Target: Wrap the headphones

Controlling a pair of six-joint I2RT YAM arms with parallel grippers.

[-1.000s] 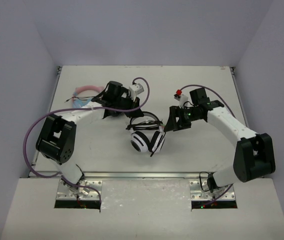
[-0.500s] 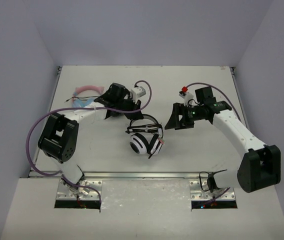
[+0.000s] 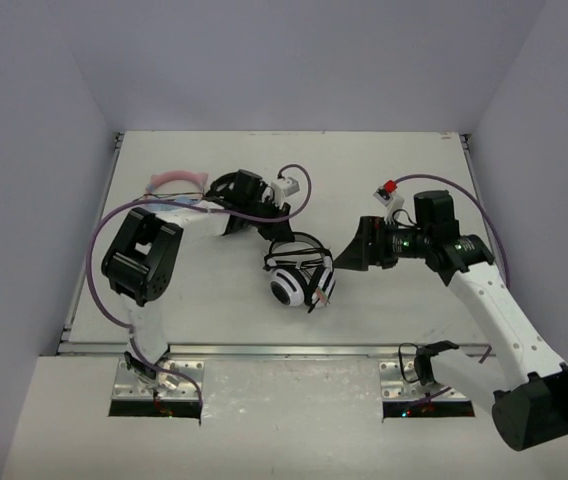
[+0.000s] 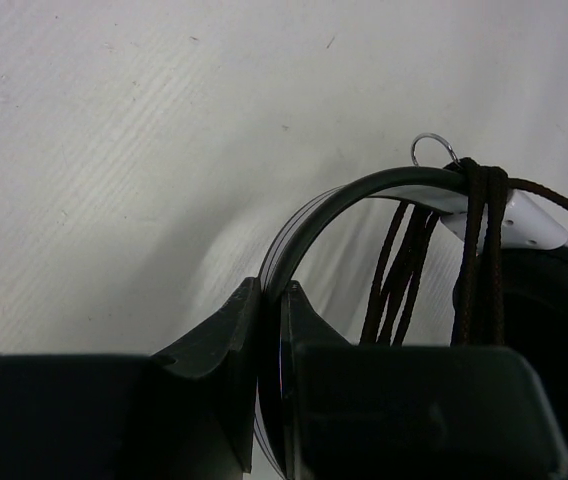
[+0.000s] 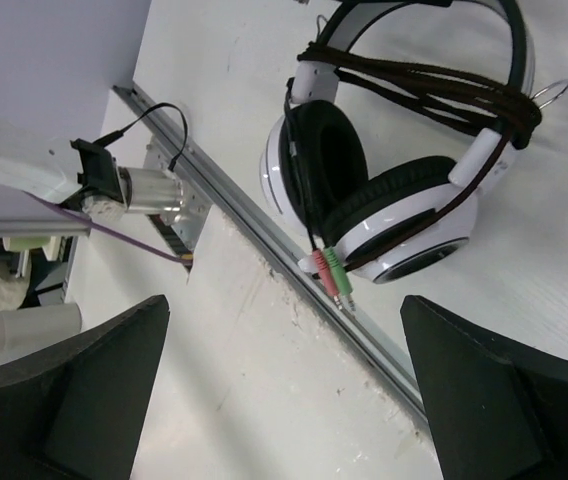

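Note:
The white headphones (image 3: 299, 275) with black cushions hang at the table's middle, ear cups low. Their black cable (image 5: 434, 95) is wound in several turns round the headband, and the pink and green plugs (image 5: 332, 272) dangle below the cups. My left gripper (image 3: 269, 228) is shut on the headband (image 4: 364, 195), which runs up from between its fingers (image 4: 272, 295). My right gripper (image 3: 349, 252) is open wide and empty, a short way to the right of the headphones, and it also shows in the right wrist view (image 5: 284, 303) with the headphones (image 5: 384, 200) ahead of it.
A pink-and-blue cat-ear pair (image 3: 174, 185) lies at the back left, behind my left arm. A metal rail (image 3: 284, 350) runs along the table's near edge. Walls close in the left, back and right sides.
My left gripper has moved right with the headband, and the headphones have shifted a little right. My right arm has risen, with its gripper still just right of the headphones.

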